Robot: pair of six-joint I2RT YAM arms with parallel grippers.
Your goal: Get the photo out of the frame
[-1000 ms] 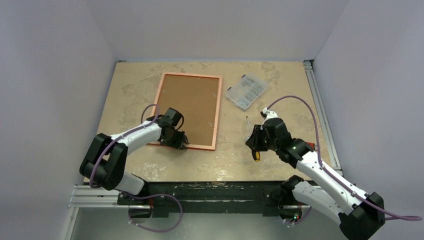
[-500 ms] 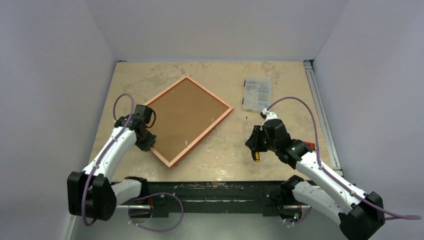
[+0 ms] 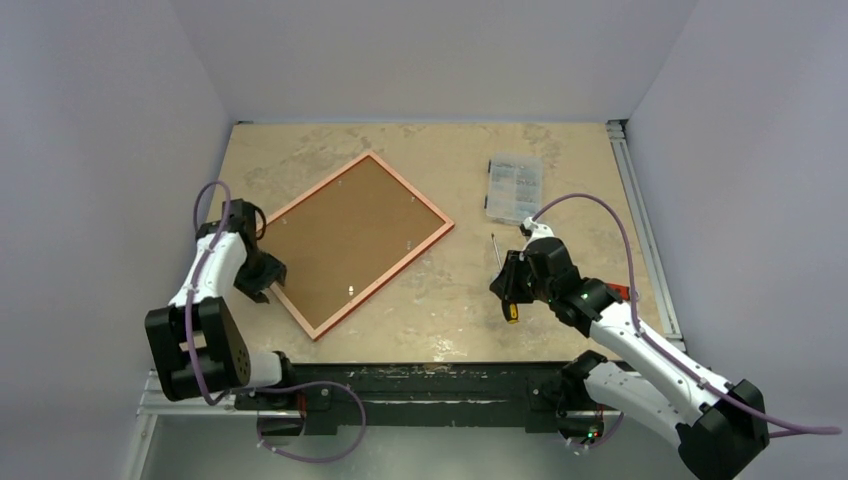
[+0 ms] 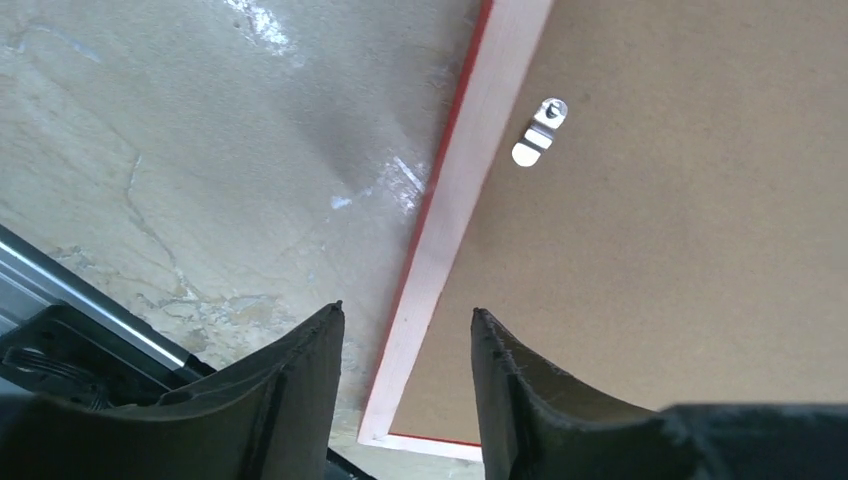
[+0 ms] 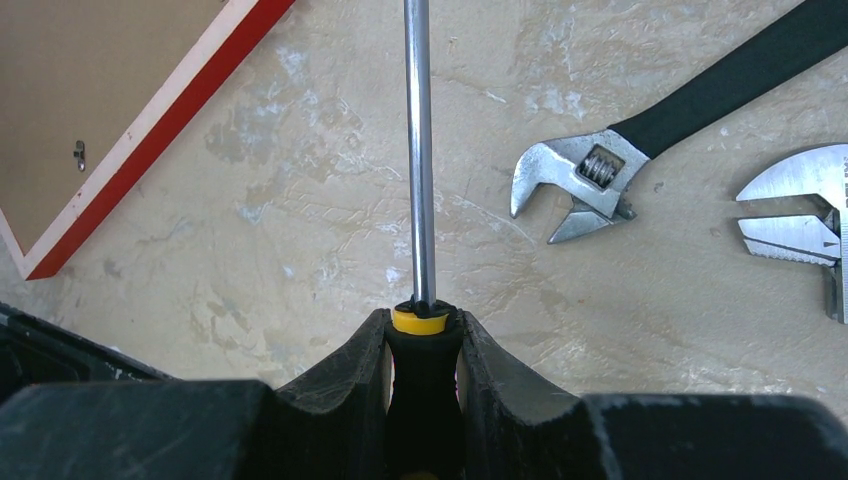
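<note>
Top view: one frame [image 3: 383,280], one photo [image 3: 345,245] and one clear parts box [image 3: 515,187] sat on the table [image 3: 570,140]. The frame lay flat, back up, left of centre. The photo was seated in it, so only its brown board showed. The long axis ran diagonally from near-left to far-right. The left gripper [image 3: 262,283] was at the frame's near-left end. The right gripper [image 3: 510,290] was well clear of the frame to the right and held the screwdriver.

Left wrist: one frame rail [image 4: 440,240] and one metal clip [image 4: 538,133] on the board [image 4: 650,250]. The left gripper [image 4: 405,350] had its fingers apart with nothing clamped. The rail ran through the gap near a frame corner. Contact with the rail couldn't be judged.

Right wrist: the right gripper [image 5: 425,345] was clamped on the screwdriver's [image 5: 418,150] black handle just below the yellow collar, shaft pointing straight away from the wrist. One frame corner [image 5: 150,130] showed top-left, with one clip [image 5: 79,153] on the board. One adjustable wrench [image 5: 600,175] lay on the table, and a second steel tool [image 5: 800,215] was cut off by the right edge.
</note>
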